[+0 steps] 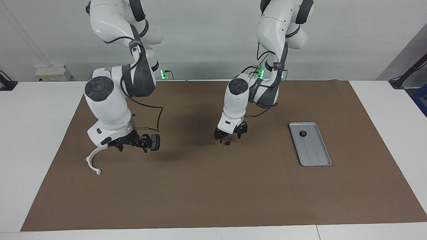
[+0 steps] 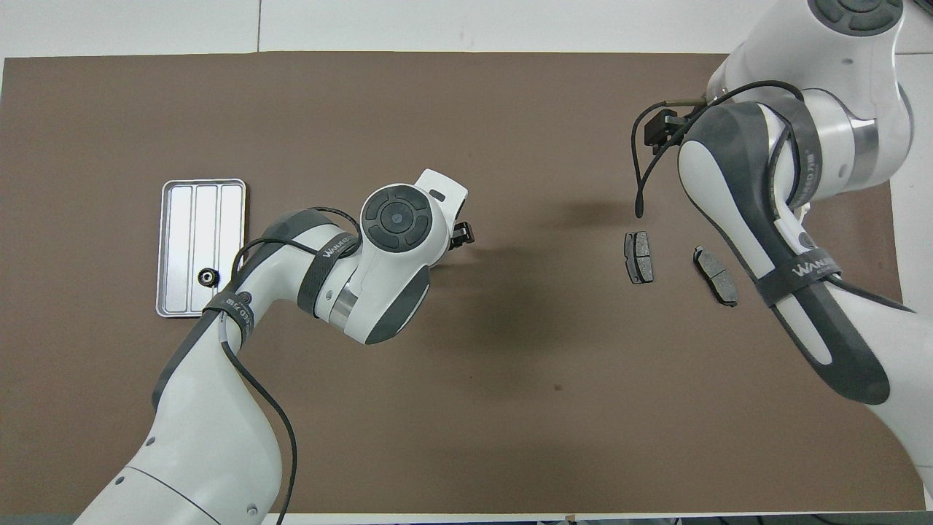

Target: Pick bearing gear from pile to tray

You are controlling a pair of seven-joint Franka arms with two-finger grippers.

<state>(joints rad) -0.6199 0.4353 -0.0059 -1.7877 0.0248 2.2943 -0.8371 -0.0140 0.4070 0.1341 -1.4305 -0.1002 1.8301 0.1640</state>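
Both arms wear glossy white shells broken by dark grey padded sections and round dark grey joint caps with a small blue dot at the centre. Thin black cables loop loosely beside each wrist. A dark band on each forearm carries white lettering. Small green lights glow near the upper middle of the facing view. The left end effector (image 1: 230, 134) and right end effector (image 1: 135, 144) are black.

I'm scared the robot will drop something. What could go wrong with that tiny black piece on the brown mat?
1. The loose gear is tiny, and the open left tool hangs just above it; a slightly off pinch might flick it away.
2. On the way to the tray, it might slip out.
3. The right tool hangs high beside the white bracket and might bump it if lowered.
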